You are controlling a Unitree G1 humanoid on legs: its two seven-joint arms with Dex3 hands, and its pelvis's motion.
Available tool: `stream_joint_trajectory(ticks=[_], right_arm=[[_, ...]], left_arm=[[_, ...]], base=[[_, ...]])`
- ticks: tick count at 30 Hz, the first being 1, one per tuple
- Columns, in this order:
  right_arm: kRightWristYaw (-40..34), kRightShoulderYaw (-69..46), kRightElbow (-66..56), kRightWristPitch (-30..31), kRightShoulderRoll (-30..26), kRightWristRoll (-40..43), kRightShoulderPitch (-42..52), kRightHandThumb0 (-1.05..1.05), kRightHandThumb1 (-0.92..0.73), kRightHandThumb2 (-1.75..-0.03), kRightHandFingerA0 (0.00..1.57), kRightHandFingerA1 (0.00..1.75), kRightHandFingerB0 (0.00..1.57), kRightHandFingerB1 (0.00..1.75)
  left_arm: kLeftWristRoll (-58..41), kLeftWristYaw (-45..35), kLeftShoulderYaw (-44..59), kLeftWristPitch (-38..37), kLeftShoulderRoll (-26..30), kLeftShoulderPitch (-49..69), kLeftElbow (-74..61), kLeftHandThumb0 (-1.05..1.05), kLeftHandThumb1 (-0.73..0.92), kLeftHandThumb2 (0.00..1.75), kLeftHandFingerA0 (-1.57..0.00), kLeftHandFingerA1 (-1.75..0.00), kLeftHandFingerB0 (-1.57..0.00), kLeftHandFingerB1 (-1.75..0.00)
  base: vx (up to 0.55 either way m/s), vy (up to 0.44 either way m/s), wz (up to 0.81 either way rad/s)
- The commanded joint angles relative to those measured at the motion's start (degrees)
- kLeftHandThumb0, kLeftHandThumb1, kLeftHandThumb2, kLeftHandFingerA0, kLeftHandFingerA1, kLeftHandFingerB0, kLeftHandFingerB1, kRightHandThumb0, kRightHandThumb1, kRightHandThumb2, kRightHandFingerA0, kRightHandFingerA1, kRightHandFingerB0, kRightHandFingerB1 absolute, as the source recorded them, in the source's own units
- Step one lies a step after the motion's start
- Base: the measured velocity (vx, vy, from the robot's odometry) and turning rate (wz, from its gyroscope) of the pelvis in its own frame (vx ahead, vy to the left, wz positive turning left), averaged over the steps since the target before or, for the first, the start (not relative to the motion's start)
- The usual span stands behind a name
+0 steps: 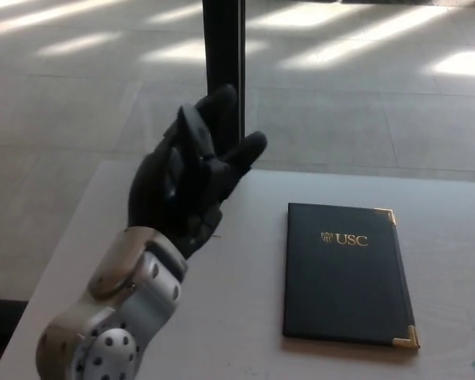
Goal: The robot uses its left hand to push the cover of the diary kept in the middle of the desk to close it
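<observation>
The pale grey desk [222, 317] fills the lower half of the head view, its far edge running across at about mid-height; beyond it, toward 12 o'clock, lies a tiled floor [79, 87] streaked with bands of sunlight. A black upright post [223, 55] rises from behind the desk's far edge to the top of the view, a little left of centre.

The left arm [115, 317] comes in from 7 o'clock, a silver-grey forearm with a perforated joint at the bottom edge and a rounded wrist shell above it. At its end the left hand [182, 186] is raised above the desk, its black fingers [245, 150] spread apart and pointing toward 1 o'clock, released and grasping nothing. The upper fingertips overlap the post in the picture. The hand is well apart from the diary, at about its 10 o'clock.

The diary [344, 273] lies flat and closed on the desk, right of centre, at roughly 4 o'clock from the middle of the view. Its cover is dark, with gold lettering "USC" [351, 239] and a small crest near the top, and gold metal corners [408, 339] on its right edge at top and bottom. Nothing touches it
</observation>
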Motion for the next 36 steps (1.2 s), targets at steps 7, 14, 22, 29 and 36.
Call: stream_joint_trajectory(ticks=[7, 14, 22, 29, 36], right_arm=[[-0.41, -1.28, 0.59, 0.14, -0.38, 1.02, 0.33, -0.73, -0.92, -0.69, 0.36, 0.66, 0.40, 0.47], [-0.77, -1.34, 0.69, 0.25, -0.08, 1.14, 0.19, -0.73, -0.92, -0.68, 0.41, 0.70, 0.44, 0.47], [-0.51, -1.65, 0.71, 0.54, -0.67, 1.37, -0.41, -0.73, -0.92, -0.70, 0.38, 0.67, 0.42, 0.47], [-0.19, -1.40, 1.51, -0.08, -0.57, 1.00, -0.58, -0.72, -0.92, -0.71, 0.37, 0.67, 0.40, 0.47], [-0.14, -1.70, 0.20, 0.50, -0.08, 1.98, 0.42, -0.73, -0.92, -0.69, 0.36, 0.67, 0.39, 0.47]], left_arm=[[-0.67, -4.89, 30.74, -10.08, 15.31, 16.57, 15.81, -1.05, 0.89, 0.80, -0.41, -0.59, -0.34, -0.53], [-0.53, -3.64, 38.62, -15.15, 14.62, 20.94, 26.78, -1.05, 0.81, 0.78, -0.65, -0.70, -0.60, -0.64], [2.85, 1.68, 42.96, -16.05, 17.32, 20.66, 38.72, -1.05, 0.89, 0.88, -0.53, -0.89, -0.52, -0.83], [2.85, 1.63, 43.01, -15.93, 17.04, 21.56, 39.83, -1.05, 0.87, 0.89, -0.51, -0.91, -0.53, -0.85], [5.81, 1.15, 37.89, -15.75, 16.55, 22.91, 38.77, -1.05, 0.87, 0.88, -0.58, -0.91, -0.57, -0.83]], base=[[0.00, 0.000, 0.00], [0.00, 0.000, 0.00], [0.00, 0.000, 0.00], [0.00, 0.000, 0.00], [0.00, 0.000, 0.00]])
